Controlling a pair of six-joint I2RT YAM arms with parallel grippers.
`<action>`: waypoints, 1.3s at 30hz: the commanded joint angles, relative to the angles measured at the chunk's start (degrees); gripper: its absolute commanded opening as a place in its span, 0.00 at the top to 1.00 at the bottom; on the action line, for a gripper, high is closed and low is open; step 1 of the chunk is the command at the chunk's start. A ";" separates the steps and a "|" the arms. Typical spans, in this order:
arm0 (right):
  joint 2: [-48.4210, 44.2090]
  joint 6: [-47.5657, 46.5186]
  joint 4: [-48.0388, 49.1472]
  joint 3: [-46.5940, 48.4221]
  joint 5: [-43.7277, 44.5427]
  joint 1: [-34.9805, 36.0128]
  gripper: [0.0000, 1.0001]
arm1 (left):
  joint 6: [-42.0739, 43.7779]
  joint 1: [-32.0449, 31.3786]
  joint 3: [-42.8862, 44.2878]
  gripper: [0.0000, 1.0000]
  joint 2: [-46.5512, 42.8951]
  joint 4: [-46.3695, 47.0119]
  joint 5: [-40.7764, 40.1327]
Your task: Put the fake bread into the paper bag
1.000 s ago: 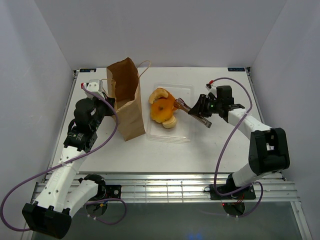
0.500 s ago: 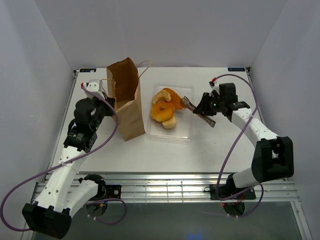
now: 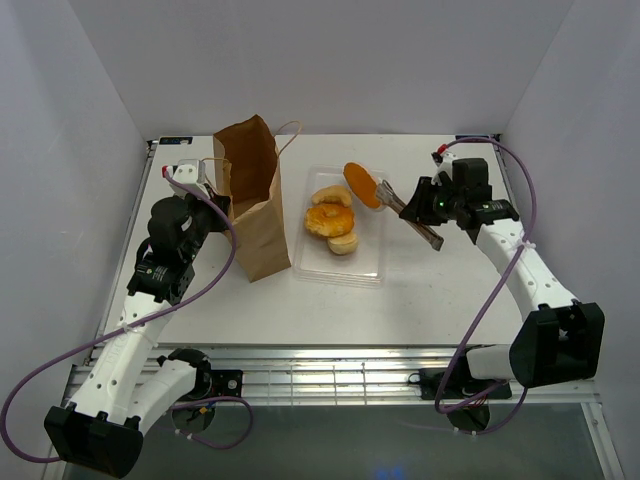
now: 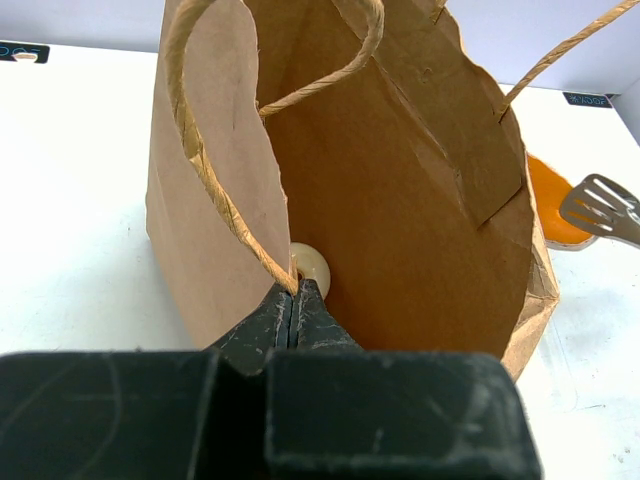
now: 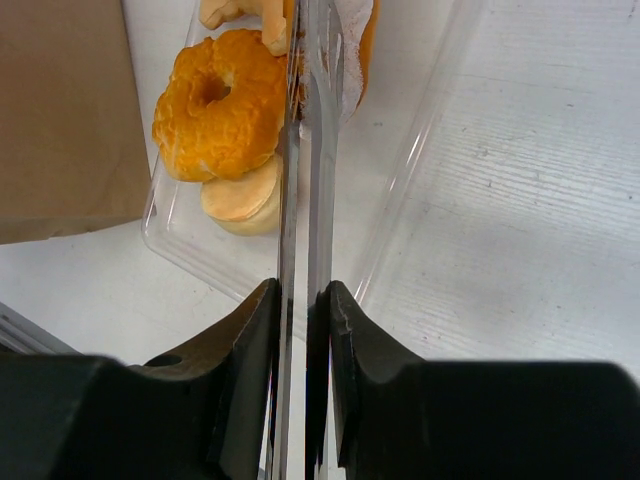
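The upright brown paper bag (image 3: 252,205), left of centre with its mouth upward, is pinched at its rim by the closed left claw (image 4: 297,300). Thin metal tongs (image 3: 392,204) are clamped in the right claw (image 5: 305,305). The orange oval bun (image 3: 361,184) nipped at their tips is angled from upper left to lower right over the clear plastic tray (image 3: 372,268).

fingers (image 5: 245,345): squeezing tongs (image 5: 310,150) | tongs: pinch orange bun (image 5: 368,45) | tray (image 5: 385,170): doughnut (image 5: 220,105), pale roll (image 5: 240,200)

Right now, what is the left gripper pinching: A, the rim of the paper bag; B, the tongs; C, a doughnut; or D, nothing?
A: the left gripper is shut on the near rim of the paper bag, while the tongs sit in the right gripper.
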 commanded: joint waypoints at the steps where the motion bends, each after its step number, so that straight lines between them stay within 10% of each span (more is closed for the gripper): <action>1: -2.77 -1.99 -0.84 2.70 1.08 -0.55 0.92 | 0.21 -0.29 -0.27 1.00 -0.58 -0.19 -0.07; 21: -11.21 -3.49 -7.34 17.63 -4.54 1.03 0.92 | 0.56 -0.38 -0.71 1.00 -1.46 0.25 -1.56; 39: -0.40 0.11 -3.84 38.38 3.71 25.37 0.92 | 0.47 -0.46 -0.71 1.00 -1.11 0.25 -0.95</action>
